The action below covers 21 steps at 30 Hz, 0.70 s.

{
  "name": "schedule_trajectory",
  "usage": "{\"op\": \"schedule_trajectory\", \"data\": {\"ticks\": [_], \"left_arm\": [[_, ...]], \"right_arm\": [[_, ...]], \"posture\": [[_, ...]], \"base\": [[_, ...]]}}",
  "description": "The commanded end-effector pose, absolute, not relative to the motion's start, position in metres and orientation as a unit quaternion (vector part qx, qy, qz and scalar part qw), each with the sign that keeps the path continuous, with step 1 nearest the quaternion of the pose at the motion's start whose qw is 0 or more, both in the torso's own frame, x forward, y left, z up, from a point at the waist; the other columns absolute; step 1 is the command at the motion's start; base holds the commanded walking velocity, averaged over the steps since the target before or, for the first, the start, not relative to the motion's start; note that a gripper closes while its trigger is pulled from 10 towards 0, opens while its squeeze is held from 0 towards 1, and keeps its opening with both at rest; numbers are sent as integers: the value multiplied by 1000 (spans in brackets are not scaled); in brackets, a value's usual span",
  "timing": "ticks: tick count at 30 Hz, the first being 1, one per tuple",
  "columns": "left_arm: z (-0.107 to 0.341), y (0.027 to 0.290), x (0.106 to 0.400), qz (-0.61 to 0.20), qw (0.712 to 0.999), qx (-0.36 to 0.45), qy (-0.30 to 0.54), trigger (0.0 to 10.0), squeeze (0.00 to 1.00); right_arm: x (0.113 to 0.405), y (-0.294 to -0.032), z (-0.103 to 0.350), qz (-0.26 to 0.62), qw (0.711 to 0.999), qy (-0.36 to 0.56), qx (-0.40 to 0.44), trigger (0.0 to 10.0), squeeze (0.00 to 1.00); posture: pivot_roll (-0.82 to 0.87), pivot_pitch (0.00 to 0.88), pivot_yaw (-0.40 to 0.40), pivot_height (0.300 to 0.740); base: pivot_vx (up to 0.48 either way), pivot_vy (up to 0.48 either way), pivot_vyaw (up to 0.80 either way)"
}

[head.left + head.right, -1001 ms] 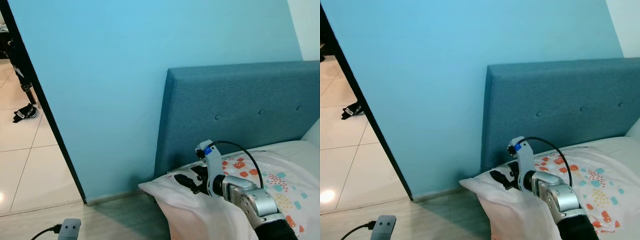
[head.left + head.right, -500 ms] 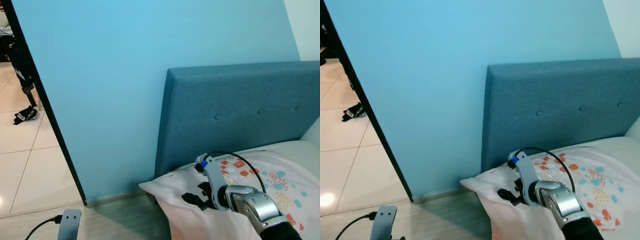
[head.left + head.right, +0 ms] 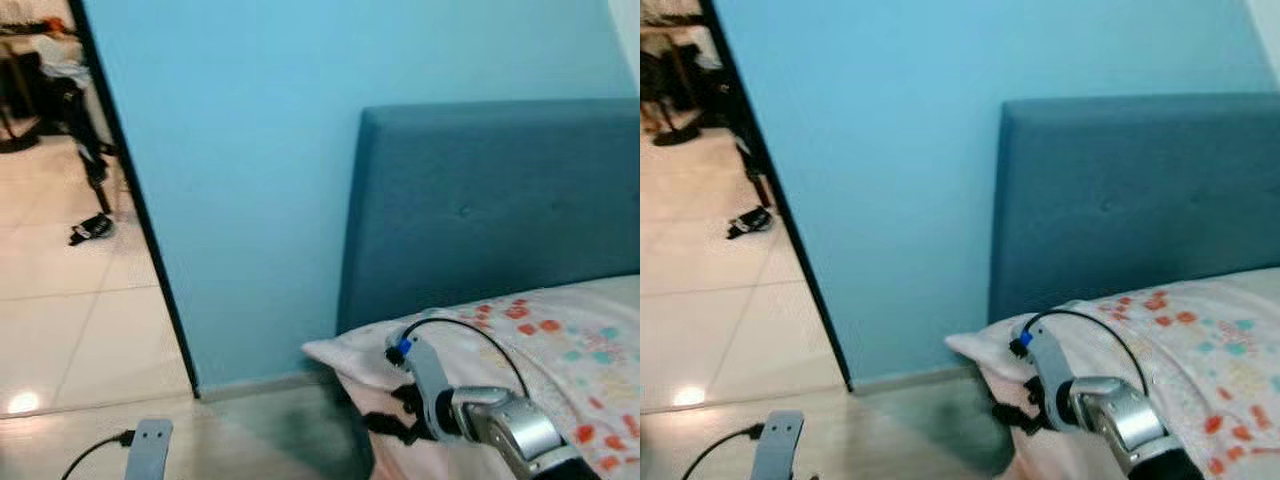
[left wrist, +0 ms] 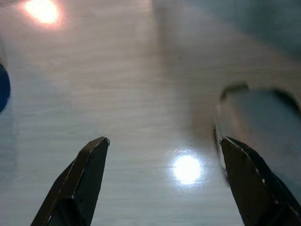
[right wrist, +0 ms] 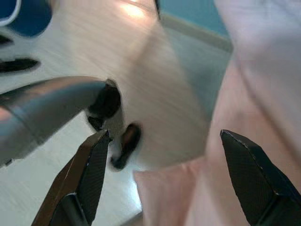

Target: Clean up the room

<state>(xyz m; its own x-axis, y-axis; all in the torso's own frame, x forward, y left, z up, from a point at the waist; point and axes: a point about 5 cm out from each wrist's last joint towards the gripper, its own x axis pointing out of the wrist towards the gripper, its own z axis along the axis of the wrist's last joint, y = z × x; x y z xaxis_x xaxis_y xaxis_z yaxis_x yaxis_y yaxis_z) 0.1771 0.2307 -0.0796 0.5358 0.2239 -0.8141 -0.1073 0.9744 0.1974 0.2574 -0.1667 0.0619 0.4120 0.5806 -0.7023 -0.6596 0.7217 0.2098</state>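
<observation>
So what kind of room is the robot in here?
Most likely a bedroom: a bed with a blue padded headboard, a pillow and a patterned sheet stands against a blue wall. A doorway opens onto a tiled room.

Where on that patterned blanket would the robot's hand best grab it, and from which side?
Probably the blanket's loose corner hanging over the bed's edge by the headboard. The overhang lets fingers close around a fold. Come from the floor side, where the right hand hovers open.
</observation>
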Motion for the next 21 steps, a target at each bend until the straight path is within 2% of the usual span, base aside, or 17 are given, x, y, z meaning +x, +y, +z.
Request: {"op": "schedule_trajectory", "data": {"ticks": [1, 13, 19, 21], "left_arm": [[-79, 227, 181, 85, 875, 68, 471, 10000, 0], [-80, 221, 180, 59, 877, 74, 472, 10000, 0], [-81, 216, 181, 48, 878, 75, 470, 10000, 0], [-81, 216, 181, 47, 878, 75, 470, 10000, 0]], "right_arm": [[250, -166, 57, 382, 827, 410, -47, 10000, 0], [255, -185, 57, 342, 842, 410, -80, 10000, 0], [241, -196, 46, 358, 797, 462, -152, 10000, 0], [242, -200, 45, 349, 795, 468, -166, 10000, 0]], "posture": [[11, 0, -36, 580], [-2, 3, -36, 575], [-2, 9, -38, 575], [-1, 9, -40, 575]], "base": [[0, 0, 0], [0, 0, 0], [0, 0, 0], [0, 0, 0]]}}
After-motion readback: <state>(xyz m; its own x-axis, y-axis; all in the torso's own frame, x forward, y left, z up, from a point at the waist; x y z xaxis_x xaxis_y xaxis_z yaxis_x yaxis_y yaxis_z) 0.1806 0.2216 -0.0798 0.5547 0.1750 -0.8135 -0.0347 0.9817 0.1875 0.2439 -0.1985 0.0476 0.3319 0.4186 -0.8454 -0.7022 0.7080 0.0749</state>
